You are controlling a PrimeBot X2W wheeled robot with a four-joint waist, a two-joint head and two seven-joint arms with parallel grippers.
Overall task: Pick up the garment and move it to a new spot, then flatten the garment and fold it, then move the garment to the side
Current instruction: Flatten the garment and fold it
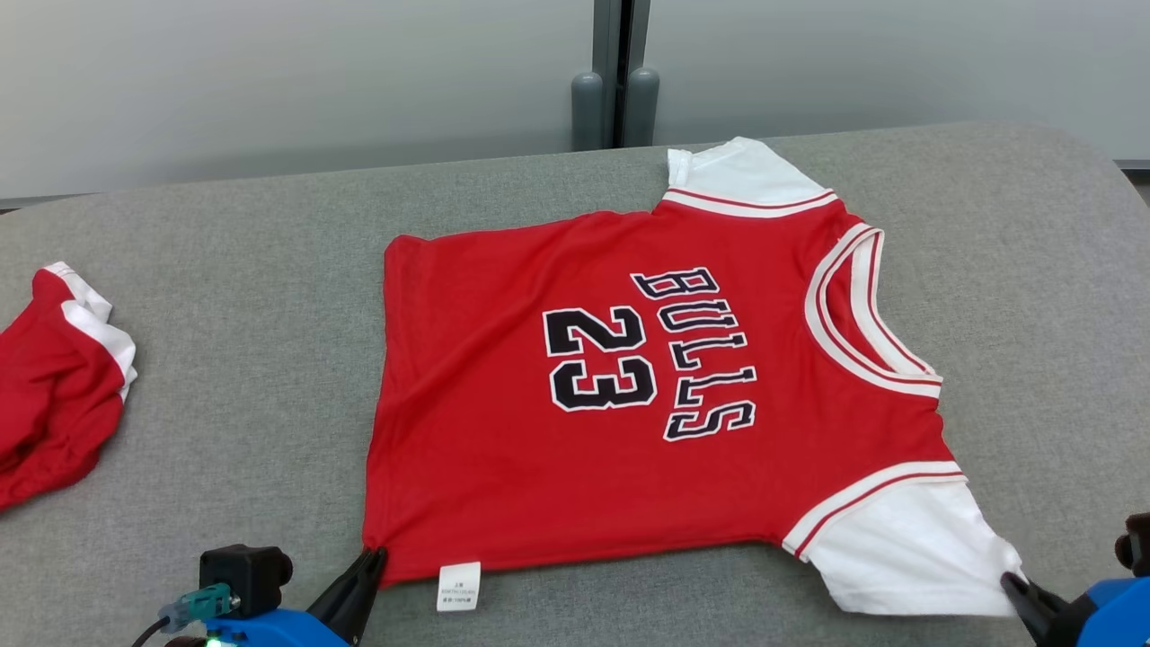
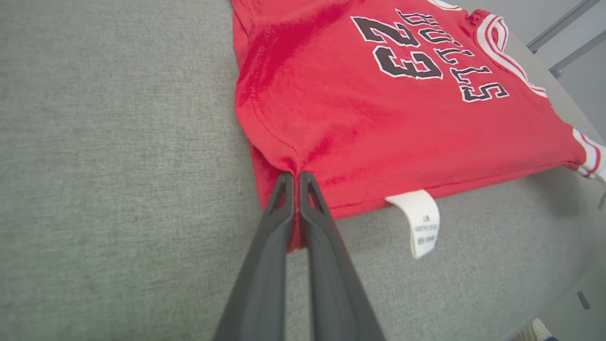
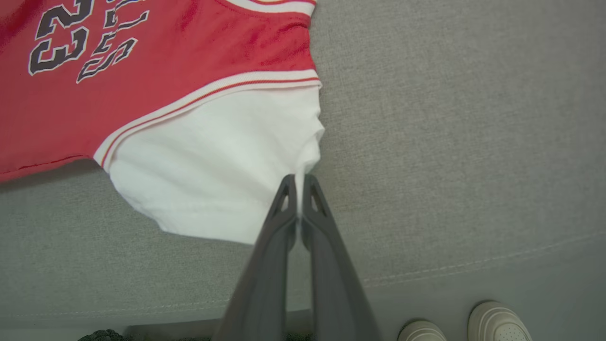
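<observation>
Both near corners of the garment (image 1: 629, 431) were pinched. It was a red jersey with white sleeves, lying flat and print-up in the middle of the grey padded surface (image 1: 225, 377), collar to the robot's right, hem to its left. At the hem corner the left gripper (image 2: 296, 176) had its fingers pressed together on the cloth, red fabric showing between them. The right gripper (image 3: 298, 176) was squeezed onto the edge of the near white sleeve (image 1: 907, 548). A care tag (image 1: 458, 586) stuck out just beside the left gripper. Another red-and-white cloth (image 1: 54, 386) sat bunched at far left, well apart. Pale shoes (image 3: 497, 324) stood on the floor past the surface's edge.
</observation>
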